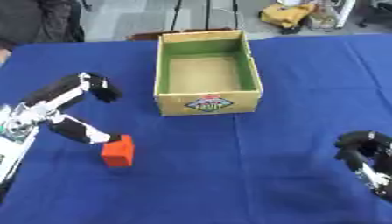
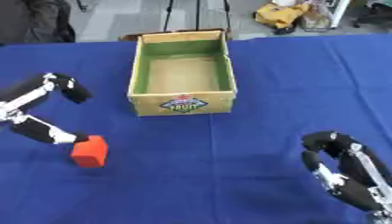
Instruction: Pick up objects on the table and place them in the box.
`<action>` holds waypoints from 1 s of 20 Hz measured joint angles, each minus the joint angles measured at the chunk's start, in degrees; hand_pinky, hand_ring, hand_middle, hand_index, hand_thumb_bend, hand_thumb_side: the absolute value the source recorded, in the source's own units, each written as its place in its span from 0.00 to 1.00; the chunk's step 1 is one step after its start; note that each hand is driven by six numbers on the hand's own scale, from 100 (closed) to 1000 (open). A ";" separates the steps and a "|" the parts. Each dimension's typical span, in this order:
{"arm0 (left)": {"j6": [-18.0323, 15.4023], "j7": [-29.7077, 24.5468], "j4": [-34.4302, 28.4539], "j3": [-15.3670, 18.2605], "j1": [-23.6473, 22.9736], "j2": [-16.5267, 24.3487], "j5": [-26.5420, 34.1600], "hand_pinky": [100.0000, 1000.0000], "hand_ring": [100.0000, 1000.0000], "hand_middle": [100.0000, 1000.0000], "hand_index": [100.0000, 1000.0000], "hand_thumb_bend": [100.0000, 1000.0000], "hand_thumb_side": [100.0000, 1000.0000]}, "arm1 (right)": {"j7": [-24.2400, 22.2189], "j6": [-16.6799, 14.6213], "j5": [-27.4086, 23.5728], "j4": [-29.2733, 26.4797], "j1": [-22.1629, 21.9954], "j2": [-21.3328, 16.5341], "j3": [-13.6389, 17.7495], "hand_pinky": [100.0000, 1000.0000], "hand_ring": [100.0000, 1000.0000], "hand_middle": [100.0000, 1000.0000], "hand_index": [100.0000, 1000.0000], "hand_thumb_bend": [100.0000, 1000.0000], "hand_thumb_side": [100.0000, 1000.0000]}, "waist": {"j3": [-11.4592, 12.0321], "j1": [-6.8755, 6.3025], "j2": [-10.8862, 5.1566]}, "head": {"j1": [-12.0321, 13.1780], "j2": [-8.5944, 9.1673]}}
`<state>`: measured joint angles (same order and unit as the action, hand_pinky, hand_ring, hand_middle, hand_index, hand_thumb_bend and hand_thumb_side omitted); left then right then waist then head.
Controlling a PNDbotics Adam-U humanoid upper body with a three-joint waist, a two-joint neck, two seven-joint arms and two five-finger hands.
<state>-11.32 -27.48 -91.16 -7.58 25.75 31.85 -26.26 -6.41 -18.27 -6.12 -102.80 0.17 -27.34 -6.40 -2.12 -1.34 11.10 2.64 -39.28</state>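
Orange block sitting on blue table, near left, well apart from open cardboard box. Left hand hovering above block, fingers spread, nothing grasped: pick-up stage. Next move likely calling for closing around block, lifting toward box. Right hand idling near right, fingers curled, empty. Box front label unreadable.

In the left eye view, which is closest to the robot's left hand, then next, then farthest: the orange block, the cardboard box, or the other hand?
1. Orange block: just below the left hand.
2. Cardboard box: up and to the right, mid-table.
3. Right hand: far right edge.
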 measured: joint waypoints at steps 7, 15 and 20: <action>-0.23 -0.63 2.00 -0.90 0.60 -1.01 -2.36 0.62 0.57 0.54 0.72 0.62 0.12 | -0.05 0.05 0.00 0.00 0.02 0.00 -0.01 0.73 0.45 0.35 0.66 0.30 0.43 | -0.05 0.00 0.00 | 0.01 0.09; -0.97 -1.64 3.17 -1.40 0.89 -1.10 -4.29 0.62 0.57 0.54 0.72 0.62 0.12 | -0.10 0.10 0.00 0.00 0.06 0.00 -0.01 0.73 0.45 0.35 0.66 0.29 0.43 | -0.13 0.01 0.00 | 0.02 0.10; -1.27 -2.92 3.17 -1.40 0.85 -1.01 -4.76 0.62 0.57 0.53 0.72 0.61 0.13 | -0.10 0.10 0.00 0.00 0.07 0.00 -0.01 0.73 0.45 0.35 0.66 0.29 0.43 | -0.05 0.01 0.00 | 0.02 0.10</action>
<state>-12.59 -30.41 -87.99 -8.99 26.60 30.84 -31.02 -6.51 -18.17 -6.12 -102.80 0.24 -27.34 -6.42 -2.17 -1.33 11.10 2.66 -39.18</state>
